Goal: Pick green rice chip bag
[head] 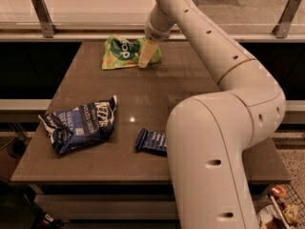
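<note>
The green rice chip bag lies flat at the far middle of the brown table, its white "pop" lettering facing up. My gripper comes down from the arm at the bag's right end and is over or against that end. The bag still rests on the table. A strip near the right end of the bag is hidden behind the gripper.
A larger blue-and-white chip bag lies at the front left. A small dark blue bar wrapper lies front middle, partly behind my arm, which covers the table's right front. A rail with metal posts runs behind the table.
</note>
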You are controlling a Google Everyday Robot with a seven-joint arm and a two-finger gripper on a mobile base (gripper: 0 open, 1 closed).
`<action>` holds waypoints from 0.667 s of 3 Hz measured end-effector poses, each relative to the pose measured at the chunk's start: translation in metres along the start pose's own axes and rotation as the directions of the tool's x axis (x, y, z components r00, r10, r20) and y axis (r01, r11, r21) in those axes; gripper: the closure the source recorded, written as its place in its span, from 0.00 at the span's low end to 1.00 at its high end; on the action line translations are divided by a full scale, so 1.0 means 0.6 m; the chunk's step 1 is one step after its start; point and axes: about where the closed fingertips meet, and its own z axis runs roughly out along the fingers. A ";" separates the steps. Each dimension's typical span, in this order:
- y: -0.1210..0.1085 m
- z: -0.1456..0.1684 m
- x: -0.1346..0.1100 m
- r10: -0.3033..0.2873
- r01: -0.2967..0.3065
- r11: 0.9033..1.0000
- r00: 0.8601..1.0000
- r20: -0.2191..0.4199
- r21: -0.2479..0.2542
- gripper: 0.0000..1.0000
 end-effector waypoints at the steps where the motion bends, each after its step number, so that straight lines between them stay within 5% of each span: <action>1: 0.017 0.039 -0.006 -0.010 0.010 0.999 1.000 0.000 -0.052 0.17; 2: 0.011 0.030 -0.010 -0.010 0.010 0.999 1.000 0.000 -0.052 0.40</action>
